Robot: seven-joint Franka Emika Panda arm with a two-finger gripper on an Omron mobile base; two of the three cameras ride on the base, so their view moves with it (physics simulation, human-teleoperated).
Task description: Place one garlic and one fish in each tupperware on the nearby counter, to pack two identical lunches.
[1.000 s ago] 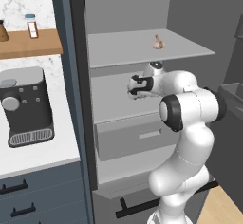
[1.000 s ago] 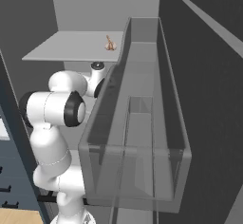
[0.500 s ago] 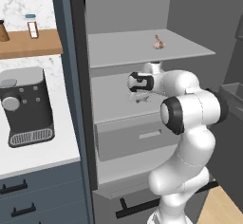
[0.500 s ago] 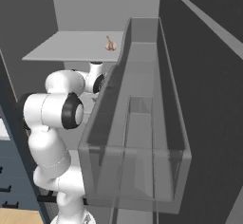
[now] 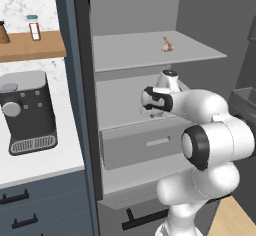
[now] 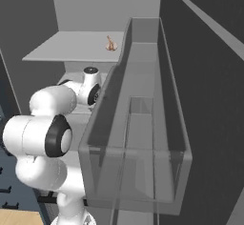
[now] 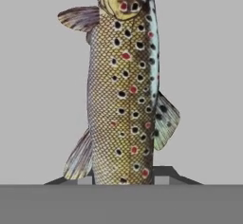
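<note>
Robot's reaching into the open fridge, arm bent over the middle shelf (image 5: 120, 111), hand low over it. Gripper (image 5: 153, 111) sits right at the fish (image 7: 124, 83). In the hand view the spotted brown body runs straight up from between the finger tips (image 7: 167, 173), which flank its tail end on both sides. Looks clenched on the fish, jaws drawn in against the body. Tips are mostly cut off at the bottom of that view, so I'd say gripped, prob. not 100% sure the contact is firm. The fish is raised off the grey shelf, already being drawn back as far as I can tell.

One garlic (image 5: 167, 44) sits alone on the top shelf (image 5: 150, 52), well apart from the hand, untouched.

Step in hand: picking up a fish. Packing itself looks barely begun; no tupperware shows from here, just the counter (image 5: 35, 162) to the left with the coffee machine (image 5: 27, 111) on it.

Next, I reckon: keep backing out w/o clipping the shelf above or the clear door bin (image 6: 138, 138) beside the arm, then swing or drive over to the counter trays. The fish is long and held near one end, so it may droop or twist; a slow pull-out seems wise.
</note>
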